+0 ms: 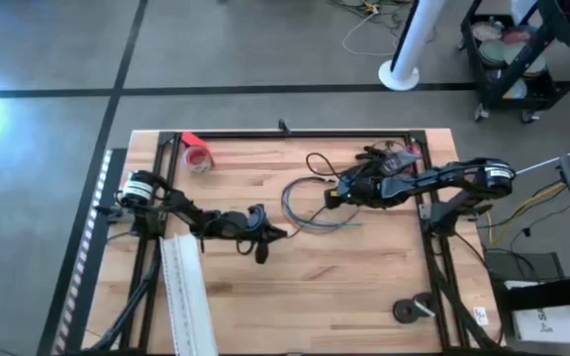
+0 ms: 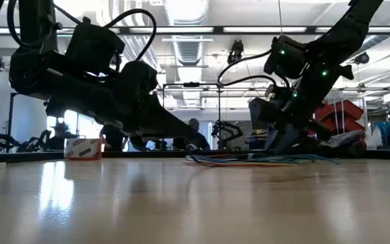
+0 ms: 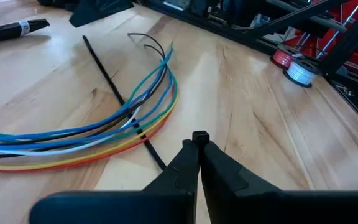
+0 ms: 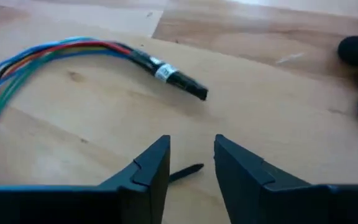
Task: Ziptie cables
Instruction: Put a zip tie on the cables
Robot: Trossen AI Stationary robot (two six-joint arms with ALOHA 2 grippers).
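Observation:
The cables, a loose bundle of blue, green, yellow, orange and dark wires, lie curved on the wooden table. One end of the cables is gathered in a black sleeve with a white label. A thin black ziptie lies flat under the bundle. My left gripper is shut at the ziptie's head end, left of the bundle. My right gripper is open and low over the table. Its fingers stand on either side of the ziptie's pointed tip. My left gripper pinches the ziptie at its small square head between its two fingertips. The fingers come in low and slanting from the table's left and lie roughly along the strap. The rest of the strap lies on the table, under the cables.
A red tape roll sits at the far left, and a long white strip lies at the near left. Two dark discs rest near the right front corner. Bare wood lies in front of the cables.

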